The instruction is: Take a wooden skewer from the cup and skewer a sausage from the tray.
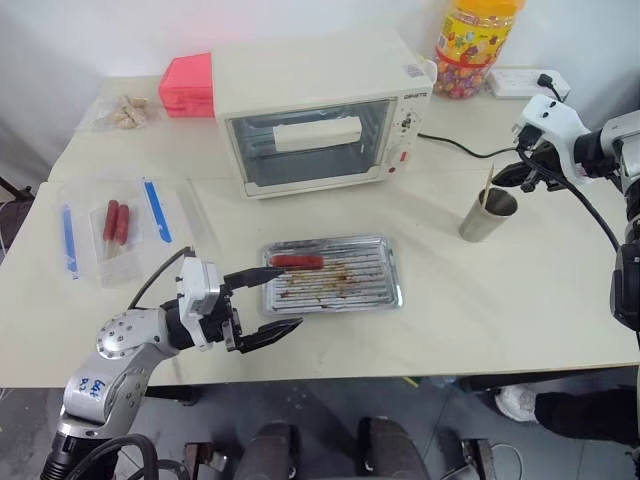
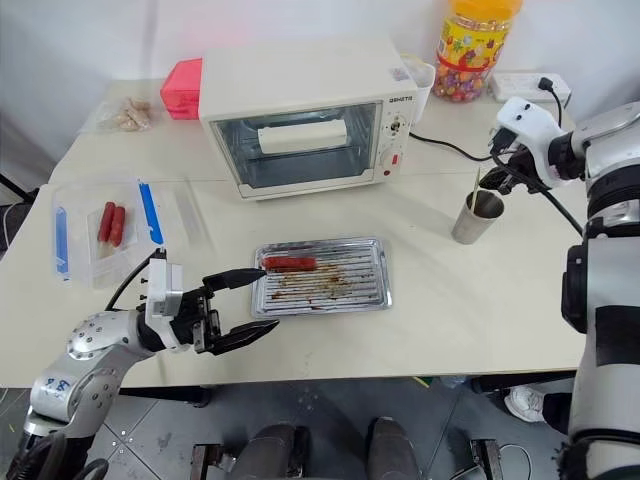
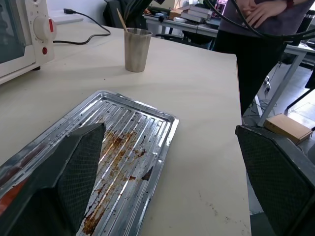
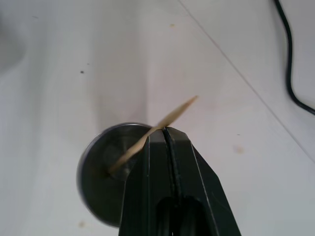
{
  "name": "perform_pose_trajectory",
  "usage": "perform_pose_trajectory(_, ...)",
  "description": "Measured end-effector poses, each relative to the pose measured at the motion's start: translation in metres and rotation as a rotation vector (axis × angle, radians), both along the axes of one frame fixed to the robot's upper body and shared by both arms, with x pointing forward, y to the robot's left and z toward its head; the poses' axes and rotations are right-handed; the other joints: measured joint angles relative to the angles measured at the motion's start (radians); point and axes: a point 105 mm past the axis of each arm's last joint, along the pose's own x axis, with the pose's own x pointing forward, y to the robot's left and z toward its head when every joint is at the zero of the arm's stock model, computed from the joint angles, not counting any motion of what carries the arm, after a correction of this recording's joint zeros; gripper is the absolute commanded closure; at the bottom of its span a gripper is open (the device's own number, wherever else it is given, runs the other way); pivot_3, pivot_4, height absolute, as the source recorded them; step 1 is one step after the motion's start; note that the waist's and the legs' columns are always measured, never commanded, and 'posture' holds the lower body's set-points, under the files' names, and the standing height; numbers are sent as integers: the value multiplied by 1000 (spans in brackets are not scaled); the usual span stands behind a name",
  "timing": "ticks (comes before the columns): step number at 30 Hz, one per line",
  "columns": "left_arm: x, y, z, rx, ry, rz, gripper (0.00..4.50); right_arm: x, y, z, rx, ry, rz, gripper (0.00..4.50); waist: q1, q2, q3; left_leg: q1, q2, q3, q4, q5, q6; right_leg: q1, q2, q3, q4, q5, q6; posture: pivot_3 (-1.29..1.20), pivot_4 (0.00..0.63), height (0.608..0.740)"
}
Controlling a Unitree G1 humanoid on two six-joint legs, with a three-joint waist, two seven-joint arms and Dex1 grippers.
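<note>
Skewer (image 4: 162,123) in cup (image 1: 488,215) (leaning); sausage (image 1: 296,261) on tray (image 1: 385,290).

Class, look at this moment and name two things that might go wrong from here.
1. The right gripper's closed fingertips are beside the wooden skewer, not yet gripping it; the thin stick might slip or snap when lifted.
2. The skewer's lower end sits inside the cup; a slanted pull might tip the cup over.

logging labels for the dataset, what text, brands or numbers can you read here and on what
Brand word on the toaster oven, upper right of its front panel: too small to read.
Printed label on the candy jar: colourful, no words legible.
Handwritten marks on the robot's left arm: unreadable.
Marks around the oven's knob: not readable.
Nothing readable on the cup or tray.
</note>
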Motion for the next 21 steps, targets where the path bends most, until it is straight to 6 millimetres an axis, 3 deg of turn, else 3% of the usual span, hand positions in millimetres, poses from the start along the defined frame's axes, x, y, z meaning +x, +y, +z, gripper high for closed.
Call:
perform_pose_trajectory(2,0,0,0,0,-1,0,0,-1,-1,-1,10,14,-10,4486,0,0,0,0,0,0,0,0,0,0,0,0,0,0,0,0,150,740)
perform_pose_trajectory(5,0,0,0,-1,-2,0,0,-6,-4,-1,13,40,-2,3937,1,0,0,0,0,0,0,0,0,0,0,0,0,0,0,0,150,740)
perform_pose_trajectory(15,1,-2,0,-20,-2,3,0,0,-5,2,54,-18,-51,690,0,0,0,0,0,0,0,0,0,0,0,0,0,0,0,0,150,740)
perform_pose_trajectory(21,1,-2,0,-23,-2,8,0,9,2,-9,140,-45,-82,690,0,0,0,0,0,0,0,0,0,0,0,0,1,0,0,0,150,740)
